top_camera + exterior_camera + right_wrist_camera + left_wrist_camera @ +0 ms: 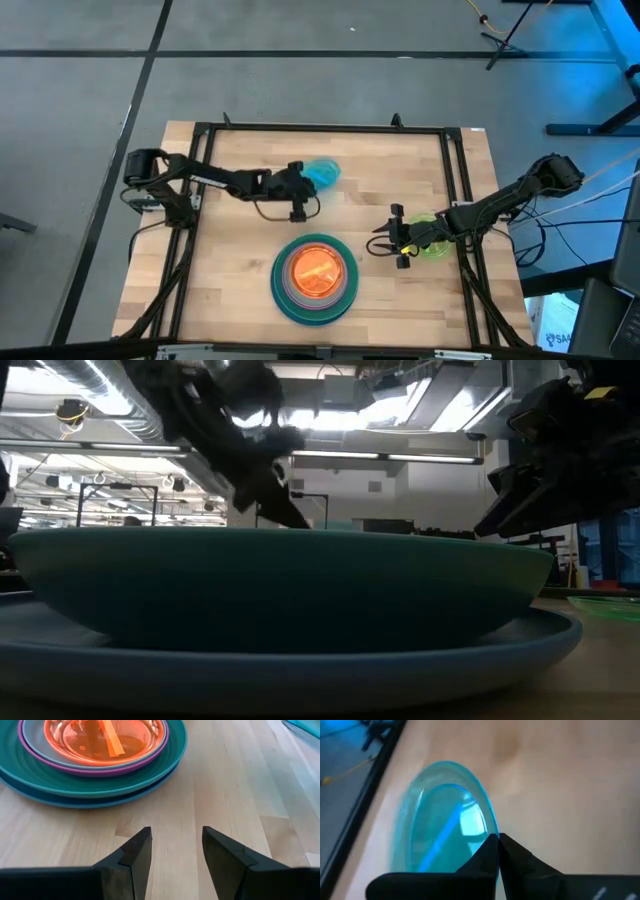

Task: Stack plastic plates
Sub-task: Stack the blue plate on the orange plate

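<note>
A stack of plates [315, 278] stands near the table's near edge: blue and green large ones below, magenta and pale ones above, a small orange plate [102, 737] on top. My left gripper [303, 192], beyond the stack, is shut on a small translucent teal plate [445, 820]. My right gripper [175, 852] is open, to the right of the stack, with nothing between its fingers. A small lime plate [432, 243] lies flat on the table under my right arm. My left gripper pinches the teal plate's rim [492, 831] between its two fingers. The plate [322, 172] stands out beyond the fingertips toward the table's far right; in the high view it shows by the gripper. It is lifted clear.
A black metal frame [320, 128] runs around the wooden table top. Bare wood lies between the stack and both grippers. The low view's lower half is filled by the stack's large plates [290, 600].
</note>
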You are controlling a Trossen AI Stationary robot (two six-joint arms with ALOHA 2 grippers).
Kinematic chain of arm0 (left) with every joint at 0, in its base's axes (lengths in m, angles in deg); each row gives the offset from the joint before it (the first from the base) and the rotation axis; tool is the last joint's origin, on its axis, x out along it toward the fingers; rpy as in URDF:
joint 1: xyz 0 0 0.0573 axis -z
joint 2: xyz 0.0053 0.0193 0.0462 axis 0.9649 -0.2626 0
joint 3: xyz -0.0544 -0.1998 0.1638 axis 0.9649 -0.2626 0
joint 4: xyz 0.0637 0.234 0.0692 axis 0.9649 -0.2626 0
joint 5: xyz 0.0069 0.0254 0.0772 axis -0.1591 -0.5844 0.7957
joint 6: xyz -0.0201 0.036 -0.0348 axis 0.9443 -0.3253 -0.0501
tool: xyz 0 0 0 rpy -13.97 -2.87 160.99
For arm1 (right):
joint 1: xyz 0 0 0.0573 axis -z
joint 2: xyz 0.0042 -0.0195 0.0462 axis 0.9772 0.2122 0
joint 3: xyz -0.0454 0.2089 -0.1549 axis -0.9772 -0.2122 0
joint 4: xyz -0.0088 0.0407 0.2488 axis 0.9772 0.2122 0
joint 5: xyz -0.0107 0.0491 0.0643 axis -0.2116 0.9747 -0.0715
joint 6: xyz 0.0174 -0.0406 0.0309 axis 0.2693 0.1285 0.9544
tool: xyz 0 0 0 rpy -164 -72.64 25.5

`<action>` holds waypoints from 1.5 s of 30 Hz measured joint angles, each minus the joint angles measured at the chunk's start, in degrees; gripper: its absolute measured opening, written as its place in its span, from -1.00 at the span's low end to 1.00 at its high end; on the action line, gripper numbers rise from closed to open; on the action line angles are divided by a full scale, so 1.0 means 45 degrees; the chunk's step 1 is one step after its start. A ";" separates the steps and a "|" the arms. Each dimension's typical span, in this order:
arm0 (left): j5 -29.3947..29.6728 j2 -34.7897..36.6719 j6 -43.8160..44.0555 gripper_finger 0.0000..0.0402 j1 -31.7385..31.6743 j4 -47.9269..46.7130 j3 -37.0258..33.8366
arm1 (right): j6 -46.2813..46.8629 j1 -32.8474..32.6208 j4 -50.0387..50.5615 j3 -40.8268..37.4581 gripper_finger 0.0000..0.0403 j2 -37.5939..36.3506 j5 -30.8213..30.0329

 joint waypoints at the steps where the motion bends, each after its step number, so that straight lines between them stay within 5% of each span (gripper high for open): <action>1: -0.0011 0.0110 0.0119 -0.98 0.0316 -0.0028 0.0000 | 0.0000 0.0000 0.0005 0.0000 -0.18 0.0000 0.0001; 22: -0.0025 0.0354 0.2715 -0.97 0.5703 0.0340 0.0001 | 0.0105 0.0000 0.0012 0.0000 -0.18 0.0000 0.0001; 35: -0.0054 0.0888 0.4037 -0.97 0.7941 -0.2025 0.2125 | 0.0125 0.0000 0.0194 0.0000 -0.18 0.0000 -0.0003; 45: 0.0190 0.0476 0.4993 -0.97 0.8568 -0.1930 0.1700 | 0.0155 0.0000 0.0204 0.0000 -0.18 0.0000 0.0001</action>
